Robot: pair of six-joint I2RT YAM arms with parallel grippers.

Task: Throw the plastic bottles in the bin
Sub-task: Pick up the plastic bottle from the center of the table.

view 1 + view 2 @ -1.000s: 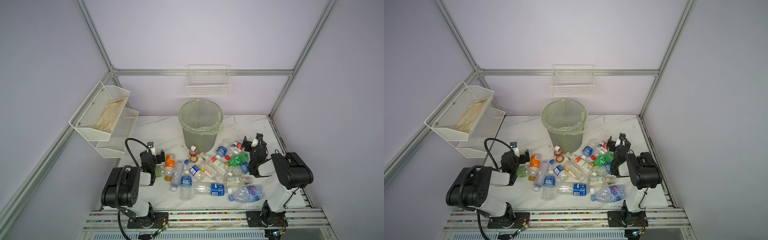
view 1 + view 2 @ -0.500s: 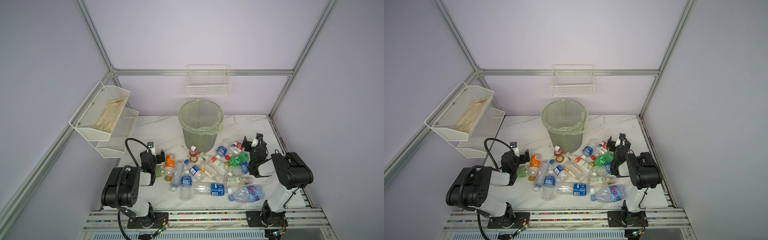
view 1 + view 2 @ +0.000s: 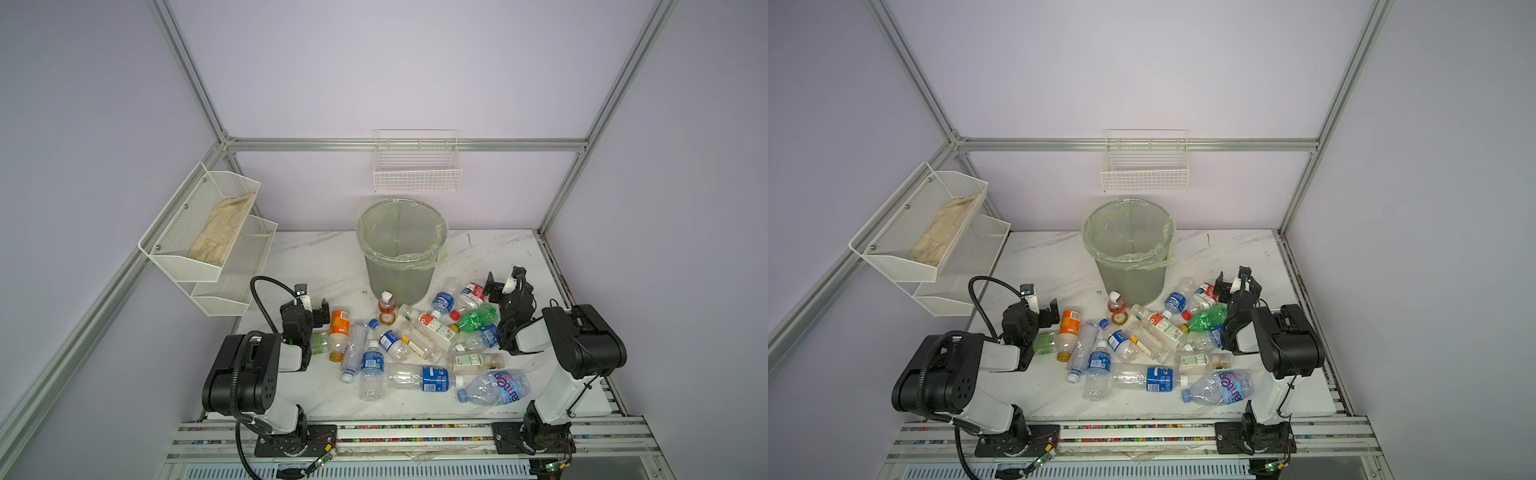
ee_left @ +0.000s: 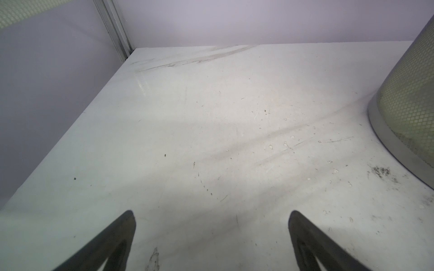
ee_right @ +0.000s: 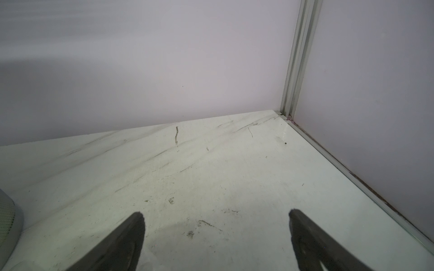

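Several plastic bottles (image 3: pixel 415 345) (image 3: pixel 1142 345) lie in a loose pile on the white marble table (image 3: pixel 316 257), in front of the bin (image 3: pixel 395 278) (image 3: pixel 1129 278). The bin is a tall grey one with a yellow-green liner. An orange-labelled bottle (image 3: pixel 340 328) lies next to my left gripper (image 3: pixel 312 309) (image 3: pixel 1044 309), which is open at the pile's left edge. My right gripper (image 3: pixel 505 284) (image 3: pixel 1235 284) is open at the pile's far right, near a green-tinted bottle (image 3: pixel 476 320). In the wrist views each gripper (image 4: pixel 212 218) (image 5: pixel 215 218) has only bare table between its fingers. The bin's base (image 4: pixel 408 105) (image 5: pixel 9 223) shows at the edge of each wrist view.
A white mesh two-tier shelf (image 3: pixel 208 237) holding a cloth hangs on the left wall. A white wire basket (image 3: pixel 417 166) hangs on the back wall above the bin. Aluminium frame posts (image 5: pixel 293 70) stand in the corners, and a rail runs along the table's right edge.
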